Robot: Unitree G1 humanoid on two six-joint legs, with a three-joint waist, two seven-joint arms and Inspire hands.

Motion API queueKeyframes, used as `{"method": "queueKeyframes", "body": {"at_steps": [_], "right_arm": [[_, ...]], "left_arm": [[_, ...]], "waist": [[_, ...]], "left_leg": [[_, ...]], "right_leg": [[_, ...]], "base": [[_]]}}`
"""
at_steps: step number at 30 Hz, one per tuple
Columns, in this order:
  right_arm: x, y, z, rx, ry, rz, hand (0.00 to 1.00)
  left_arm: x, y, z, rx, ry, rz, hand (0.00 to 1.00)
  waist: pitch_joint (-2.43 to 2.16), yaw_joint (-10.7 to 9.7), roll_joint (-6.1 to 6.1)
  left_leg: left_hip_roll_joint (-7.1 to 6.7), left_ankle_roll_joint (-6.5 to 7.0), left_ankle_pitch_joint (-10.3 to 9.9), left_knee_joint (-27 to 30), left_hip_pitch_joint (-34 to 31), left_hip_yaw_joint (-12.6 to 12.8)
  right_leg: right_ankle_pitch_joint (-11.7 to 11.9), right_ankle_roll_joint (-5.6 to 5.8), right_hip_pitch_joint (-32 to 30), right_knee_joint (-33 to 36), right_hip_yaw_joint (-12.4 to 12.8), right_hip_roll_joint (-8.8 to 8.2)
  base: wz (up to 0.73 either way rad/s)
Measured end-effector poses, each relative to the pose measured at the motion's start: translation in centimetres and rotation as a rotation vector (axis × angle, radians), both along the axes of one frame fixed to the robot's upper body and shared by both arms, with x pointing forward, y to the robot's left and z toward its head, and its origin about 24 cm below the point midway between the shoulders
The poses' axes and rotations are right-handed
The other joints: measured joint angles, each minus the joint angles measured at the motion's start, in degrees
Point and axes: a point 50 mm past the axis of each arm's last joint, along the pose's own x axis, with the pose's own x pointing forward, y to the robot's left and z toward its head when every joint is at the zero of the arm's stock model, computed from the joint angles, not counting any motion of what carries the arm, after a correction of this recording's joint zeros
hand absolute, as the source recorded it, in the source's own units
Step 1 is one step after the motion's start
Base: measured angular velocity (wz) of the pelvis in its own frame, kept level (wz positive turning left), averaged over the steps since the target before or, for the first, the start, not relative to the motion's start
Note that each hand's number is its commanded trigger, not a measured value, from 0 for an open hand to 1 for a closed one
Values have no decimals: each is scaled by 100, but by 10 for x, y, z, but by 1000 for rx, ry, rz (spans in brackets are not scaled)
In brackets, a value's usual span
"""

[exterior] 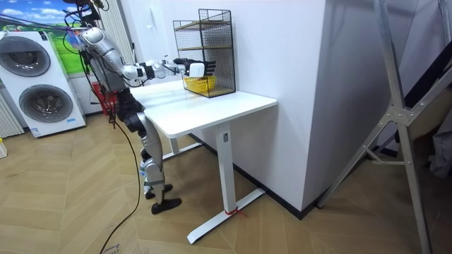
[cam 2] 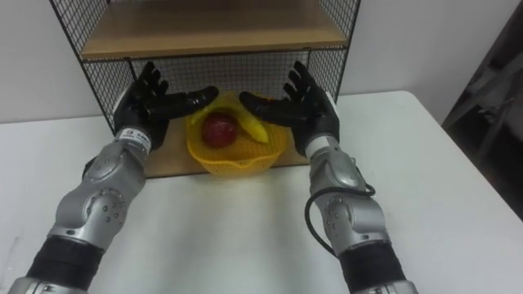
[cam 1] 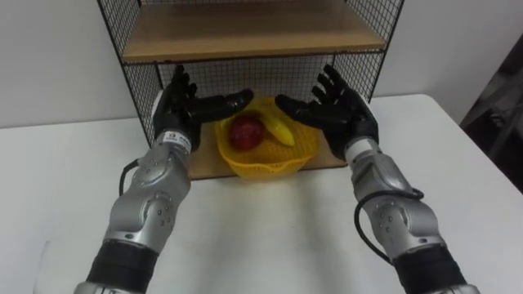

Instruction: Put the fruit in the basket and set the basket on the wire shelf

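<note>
Left eye view, centre frame: yellow basket (cam 1: 265,161) holding red apple (cam 1: 244,131) and banana (cam 1: 281,131) sits on the lower board (cam 1: 203,168) of the wire shelf (cam 1: 245,33), left hand (cam 1: 181,106) and right hand (cam 1: 339,110) flanking it, fingers spread and gripping nothing, palms inward as suits a two-sided hold; basket not yet grasped.

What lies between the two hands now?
The yellow basket, holding an apple and a banana, low in the wire shelf; left hand and right hand open either side. Both eye views show it.
</note>
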Motion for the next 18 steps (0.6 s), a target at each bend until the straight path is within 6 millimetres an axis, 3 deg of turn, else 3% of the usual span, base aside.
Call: {"method": "queueKeyframes", "body": {"at_steps": [4,9,13,18], "right_arm": [[-9,-3,-9,-2,29,-10,0],[-25,-3,-17,-45,40,6,0],[-32,-2,-8,-49,-16,36,0],[-37,-6,1,-58,-68,59,0]], "left_arm": [[-12,1,-15,2,45,-7,0],[-24,-1,-11,9,0,-48,0],[-31,2,-4,19,-52,-78,0],[-42,3,3,46,-120,-101,0]], "waist": [[-6,-11,-17],[1,-9,-95],[9,-4,-135],[32,4,-102]], "left_leg": [[0,-18,-16,-11,-13,10],[1,-9,0,-41,-22,11],[-1,-24,-11,-43,-40,2],[-4,-24,-11,-40,-51,-22]], "right_leg": [[-18,1,-46,21,8,0],[-22,-12,-61,22,-8,-15],[-46,18,-79,9,-14,-34],[-46,19,-92,-4,-13,-32]], "base": [[-3],[1],[0],[1]]}}
